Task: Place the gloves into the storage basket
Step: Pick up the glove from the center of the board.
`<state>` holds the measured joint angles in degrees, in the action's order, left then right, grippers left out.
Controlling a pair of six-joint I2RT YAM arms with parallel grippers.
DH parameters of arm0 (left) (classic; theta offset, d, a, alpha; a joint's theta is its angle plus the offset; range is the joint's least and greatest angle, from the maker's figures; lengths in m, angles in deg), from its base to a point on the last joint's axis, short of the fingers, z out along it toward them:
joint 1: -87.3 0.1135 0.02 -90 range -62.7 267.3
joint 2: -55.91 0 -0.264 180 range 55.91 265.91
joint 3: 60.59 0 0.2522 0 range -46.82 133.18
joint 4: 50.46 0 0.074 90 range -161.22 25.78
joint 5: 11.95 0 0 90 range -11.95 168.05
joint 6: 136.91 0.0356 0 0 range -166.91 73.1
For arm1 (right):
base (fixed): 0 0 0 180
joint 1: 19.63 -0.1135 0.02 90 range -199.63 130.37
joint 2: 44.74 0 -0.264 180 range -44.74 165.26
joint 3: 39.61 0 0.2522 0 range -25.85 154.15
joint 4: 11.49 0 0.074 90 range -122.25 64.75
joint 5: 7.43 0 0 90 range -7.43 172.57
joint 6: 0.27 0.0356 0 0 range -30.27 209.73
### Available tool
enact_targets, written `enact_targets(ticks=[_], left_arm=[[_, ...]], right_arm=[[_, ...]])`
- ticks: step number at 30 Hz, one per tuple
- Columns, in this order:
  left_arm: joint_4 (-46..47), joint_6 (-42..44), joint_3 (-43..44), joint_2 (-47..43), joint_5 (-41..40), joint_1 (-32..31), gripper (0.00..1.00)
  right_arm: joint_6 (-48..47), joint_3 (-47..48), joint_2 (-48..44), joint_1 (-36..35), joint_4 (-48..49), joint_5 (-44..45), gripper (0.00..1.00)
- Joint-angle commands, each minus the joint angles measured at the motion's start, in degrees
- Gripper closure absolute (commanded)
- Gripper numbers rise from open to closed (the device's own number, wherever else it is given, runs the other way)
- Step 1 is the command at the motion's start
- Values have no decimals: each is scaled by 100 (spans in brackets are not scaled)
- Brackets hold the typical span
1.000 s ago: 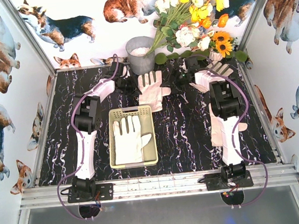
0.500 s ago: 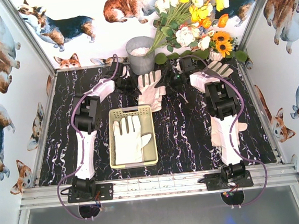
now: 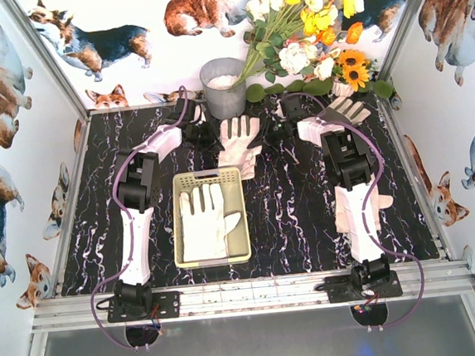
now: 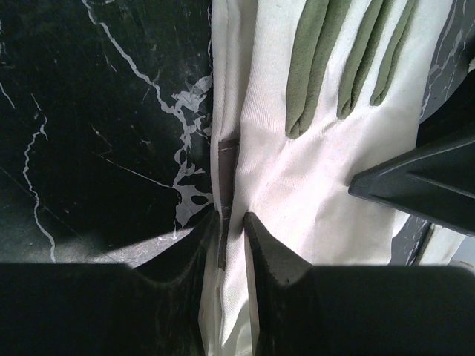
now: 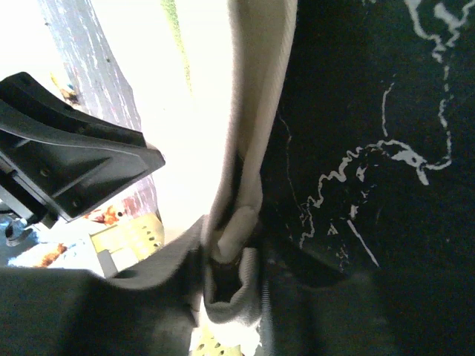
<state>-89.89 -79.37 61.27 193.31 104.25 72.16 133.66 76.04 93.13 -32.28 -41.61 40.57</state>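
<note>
A cream-white glove (image 3: 238, 142) lies palm up at the back of the table, just behind the pale yellow storage basket (image 3: 207, 177). My left gripper (image 3: 210, 136) is shut on its left edge. In the left wrist view the pads (image 4: 260, 237) pinch a fold of the glove (image 4: 319, 170). My right gripper (image 3: 265, 131) is shut on the opposite edge, and the right wrist view shows bunched fabric of the glove (image 5: 256, 96) between its jaws. A second glove (image 3: 206, 222) lies flat inside the basket. A third glove (image 3: 346, 110) rests at the back right.
A grey metal bucket (image 3: 223, 86) stands right behind the held glove, with a bouquet of flowers (image 3: 308, 30) leaning over the back right. Metal frame rails (image 3: 231, 299) and walls printed with corgis enclose the dark marble table (image 3: 300, 222).
My right gripper has slid left to the glove and closed on its right edge, squeezing the glove narrower. The left gripper has kept its hold and place.
</note>
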Motion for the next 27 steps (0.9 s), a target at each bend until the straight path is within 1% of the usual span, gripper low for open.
enact_targets(ticks=[1,2,4,11,14,17,21,24,27], left_arm=[[-359,210,-186,-8,-221,29,83],[-366,228,-196,-38,-220,28,81],[-368,270,-224,-116,-220,45,77],[-324,320,-361,-620,-196,182,51],[-257,304,-492,-862,-134,250,39],[-209,270,-591,-1101,-42,274,31],[-168,220,-660,-1324,189,274,26],[-48,126,-748,-1494,438,274,24],[320,-151,-917,-1673,902,274,22]], right_arm=[[-32,91,-17,-73,117,-19,95],[-40,75,-58,-67,138,-15,100],[-48,-20,-205,-34,215,43,100],[-37,-740,-898,280,586,71,100],[-205,-1143,-1365,415,539,76,100],[-430,-1562,-1849,546,415,69,100],[-750,-1995,-2503,690,61,18,100],[-1053,-2055,-2942,711,-449,-107,100],[-1295,-2024,-3370,711,-889,-316,100]])
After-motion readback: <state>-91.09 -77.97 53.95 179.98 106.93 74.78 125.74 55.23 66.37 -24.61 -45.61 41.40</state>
